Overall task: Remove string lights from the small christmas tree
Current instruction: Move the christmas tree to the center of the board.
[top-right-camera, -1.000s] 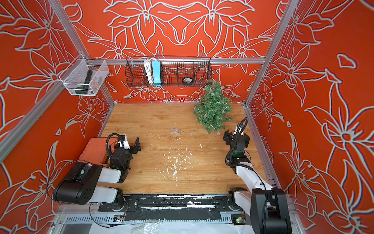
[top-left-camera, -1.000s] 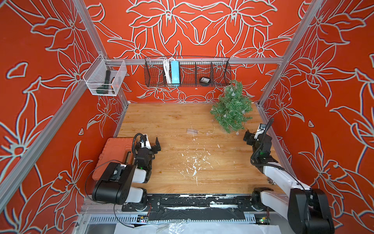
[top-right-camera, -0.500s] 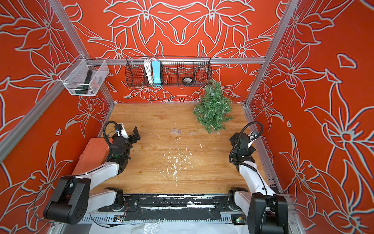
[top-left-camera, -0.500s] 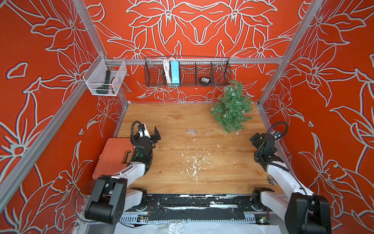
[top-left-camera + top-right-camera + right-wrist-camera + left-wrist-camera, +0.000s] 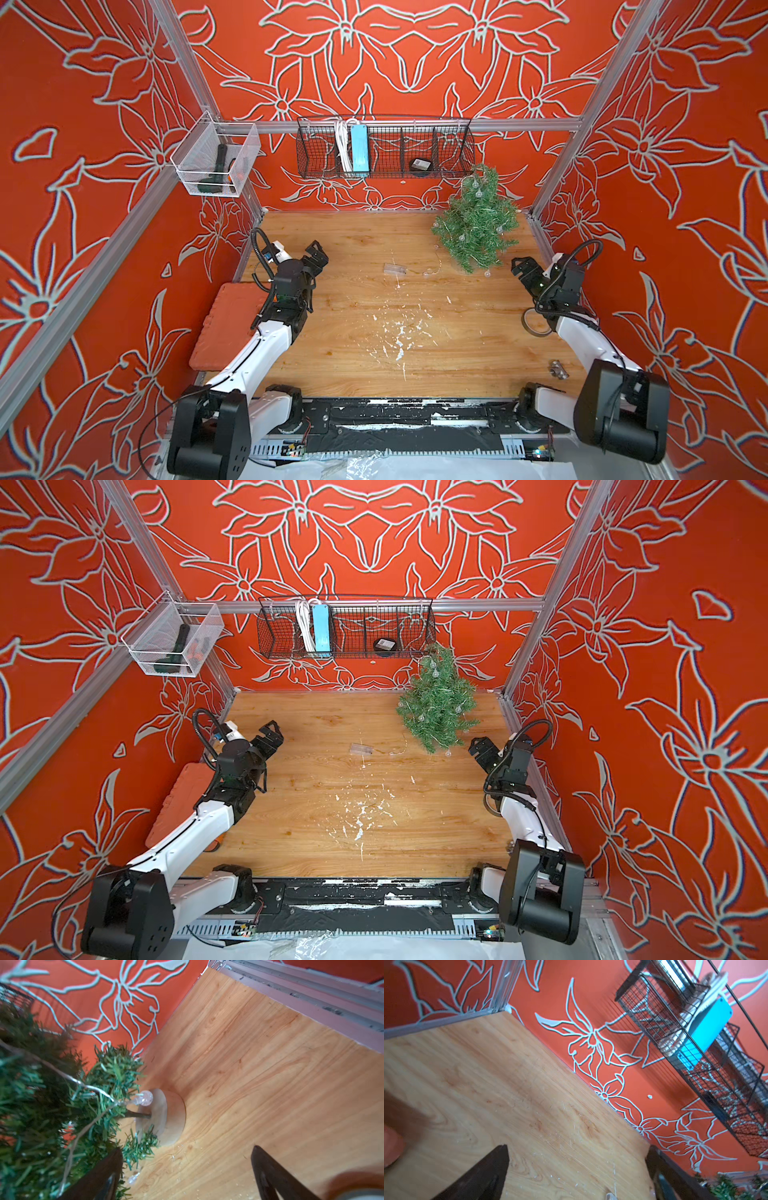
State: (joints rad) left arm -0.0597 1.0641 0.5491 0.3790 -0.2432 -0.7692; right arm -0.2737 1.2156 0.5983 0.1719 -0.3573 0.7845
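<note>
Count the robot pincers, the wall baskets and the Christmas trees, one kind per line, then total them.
Pincers: 2 (left pincer, right pincer)
Wall baskets: 2 (black wire basket, pale mesh bin)
Christmas trees: 1 (small christmas tree)
Total: 5

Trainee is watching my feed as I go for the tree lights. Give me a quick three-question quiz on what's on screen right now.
1. True or false: the left hand and the right hand are both open and empty.
2. Where is the clear box of the string lights? A) hung in the branches B) on the table, apart from the small christmas tree C) in the right hand
3. Which hand is nearer the tree?
Key: 1 true; 2 B; 3 the right hand.
</note>
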